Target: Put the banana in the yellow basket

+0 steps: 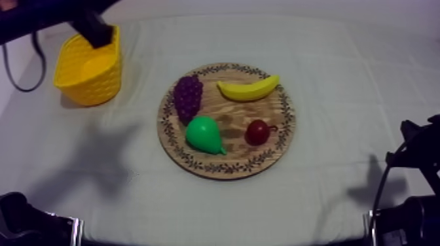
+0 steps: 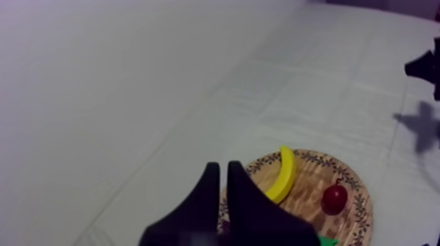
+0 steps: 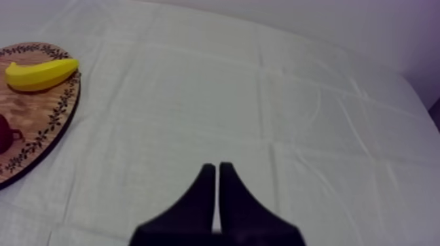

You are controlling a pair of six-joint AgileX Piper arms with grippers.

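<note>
Surface (image 1: 353, 85) under grey-white cloth is occupied at its middle by one round wooden board (image 1: 280, 140), and one yellow basket (image 1: 88, 82) is set near the far left corner. Two pincers are counted. The left pincer (image 2: 222, 171) is held above the basket, its fingers pressed together on nothing. The right pincer (image 3: 216, 169) is kept low near the right edge, likewise closed on nothing. Four toy fruits are counted on the board:
- one banana (image 1: 249, 89), laid on the part toward the far edge;
- one pear (image 1: 204, 135), toward the near edge;
- one bunch of grapes (image 1: 188, 97), toward the left edge, with the banana's end just beside it;
- one small red fruit (image 1: 256, 132), beside the pear.

The step in hand is judged to be the reach for the banana, with nothing of the task yet done. For a clean pick, the left pincer should be opened before descent and centred over the banana's thick middle. It should then be turned so that the fingers are set across the short width. The descent is best made from the far side, so that the grapes and the small red fruit are not nudged.
</note>
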